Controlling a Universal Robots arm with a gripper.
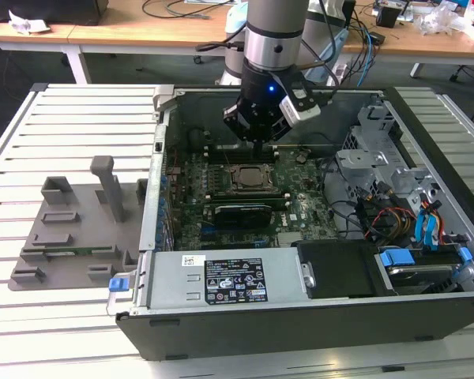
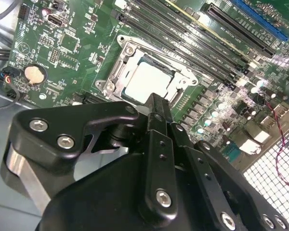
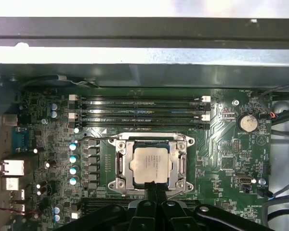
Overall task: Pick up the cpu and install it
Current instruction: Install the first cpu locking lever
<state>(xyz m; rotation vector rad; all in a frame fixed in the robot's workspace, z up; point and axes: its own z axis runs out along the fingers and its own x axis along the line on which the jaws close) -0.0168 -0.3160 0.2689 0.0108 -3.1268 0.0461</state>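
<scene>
The end effector (image 1: 257,147) hung inside the open case (image 1: 166,237), just above the socket (image 3: 153,163) on the motherboard (image 3: 231,154). Its fingers (image 2: 156,108) came together to a narrow tip in both wrist views, with nothing visible between them; it carried no load. The tip stood over the socket's near edge, though whether it touched could not be told.

The cpu (image 3: 151,164) lay flat in the socket, its pale metal top facing up and framed by the socket's metal bracket. It looked square to the frame, not tilted. In the second wrist view the cpu (image 2: 145,81) sat just beyond the fingertip.

Judging by that, the pick and placement were done, and the step in hand was seating or release at the socket. Memory slots (image 3: 139,108) ran along the socket's far side, and a coin cell (image 3: 247,122) sat off to one side of it. The grey fixture (image 1: 71,229) stood on the table (image 1: 63,110) outside the case, well apart from the socket.
</scene>
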